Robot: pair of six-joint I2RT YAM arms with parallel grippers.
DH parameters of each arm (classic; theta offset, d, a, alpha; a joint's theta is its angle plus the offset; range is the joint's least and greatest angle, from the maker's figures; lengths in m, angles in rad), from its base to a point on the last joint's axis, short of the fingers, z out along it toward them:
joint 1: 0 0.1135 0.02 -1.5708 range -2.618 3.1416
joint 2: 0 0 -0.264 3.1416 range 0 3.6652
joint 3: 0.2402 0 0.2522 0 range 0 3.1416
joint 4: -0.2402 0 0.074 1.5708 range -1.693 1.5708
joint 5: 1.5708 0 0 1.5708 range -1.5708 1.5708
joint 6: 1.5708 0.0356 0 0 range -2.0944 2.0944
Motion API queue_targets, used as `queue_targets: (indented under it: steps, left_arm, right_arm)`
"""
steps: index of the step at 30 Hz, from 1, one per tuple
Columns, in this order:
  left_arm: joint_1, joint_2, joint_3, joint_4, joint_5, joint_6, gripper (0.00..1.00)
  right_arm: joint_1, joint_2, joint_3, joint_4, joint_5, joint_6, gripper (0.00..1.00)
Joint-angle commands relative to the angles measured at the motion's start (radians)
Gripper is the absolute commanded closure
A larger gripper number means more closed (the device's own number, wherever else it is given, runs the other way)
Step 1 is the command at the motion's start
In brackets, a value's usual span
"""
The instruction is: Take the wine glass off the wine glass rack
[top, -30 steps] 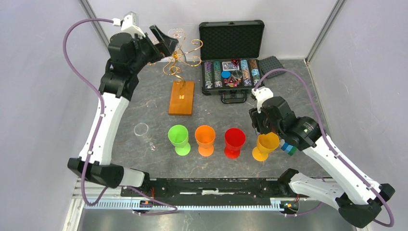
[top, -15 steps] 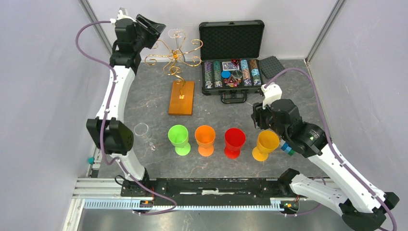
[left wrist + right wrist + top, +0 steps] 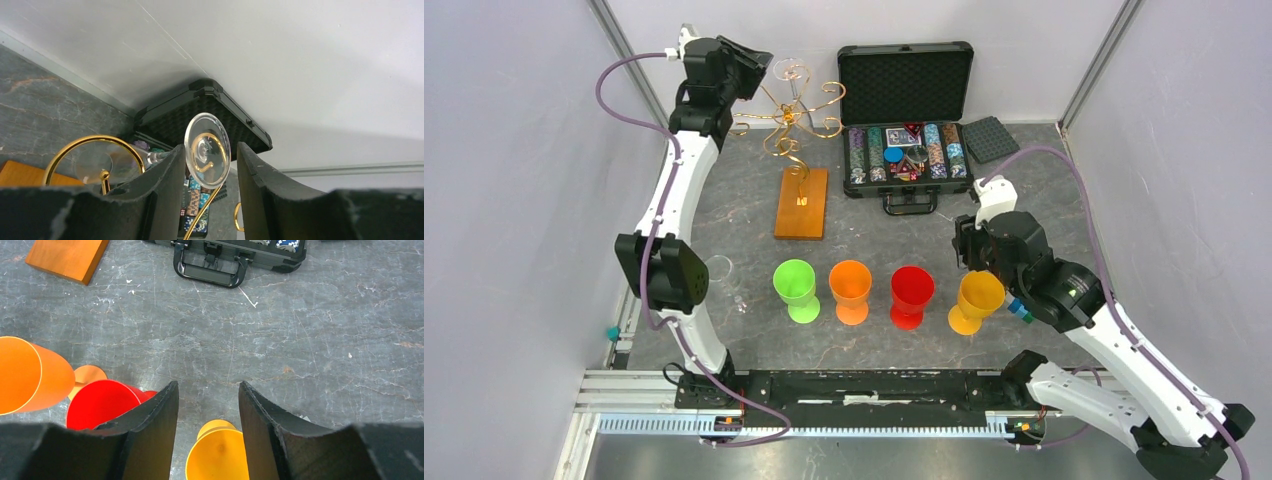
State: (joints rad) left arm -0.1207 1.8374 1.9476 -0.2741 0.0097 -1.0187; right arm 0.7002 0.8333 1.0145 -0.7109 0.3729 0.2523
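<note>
A clear wine glass (image 3: 792,72) hangs upside down from a top arm of the golden wire wine glass rack (image 3: 789,120), which stands on an orange wooden base (image 3: 802,203). In the left wrist view its round foot (image 3: 207,150) rests on a wire curl between my fingers. The left gripper (image 3: 210,147) (image 3: 754,62) is open: the left finger is close to the foot and a gap shows at the right finger (image 3: 255,185). My right gripper (image 3: 208,385) (image 3: 969,262) hovers open just above the yellow goblet (image 3: 217,455), holding nothing.
An open black chip case (image 3: 906,110) stands right of the rack, with a dark pad (image 3: 989,138) beside it. Green (image 3: 795,285), orange (image 3: 851,285), red (image 3: 912,290) and yellow (image 3: 977,298) goblets line the front. A second clear glass (image 3: 717,268) stands by my left arm's elbow.
My left arm has stretched down and back toward the rack's top, and its jaws have narrowed around the glass foot. The right arm has shifted slightly, still over the yellow goblet.
</note>
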Motion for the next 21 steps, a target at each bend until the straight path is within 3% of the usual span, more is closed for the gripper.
queue_targets:
  steps: [1,5,10,15,21]
  left_arm:
    - [-0.021,0.013,0.035,-0.005,-0.101,-0.033,0.54]
    - [-0.055,0.001,0.027,-0.012,-0.190,0.002,0.54]
    - [-0.067,0.019,0.039,-0.023,-0.179,0.001,0.54]
    - [-0.095,-0.006,-0.002,-0.026,-0.289,0.003,0.54]
    - [-0.102,0.012,-0.002,-0.015,-0.292,-0.016,0.54]
  right_arm:
    - [0.003,-0.032,-0.016,0.031,0.041,0.019,0.47]
    - [0.004,-0.043,-0.025,0.030,0.046,0.020,0.47]
    - [0.004,-0.050,-0.028,0.031,0.056,0.018,0.46]
    - [0.004,-0.058,-0.033,0.031,0.061,0.013,0.46]
    - [0.004,-0.068,-0.045,0.039,0.059,0.010,0.46]
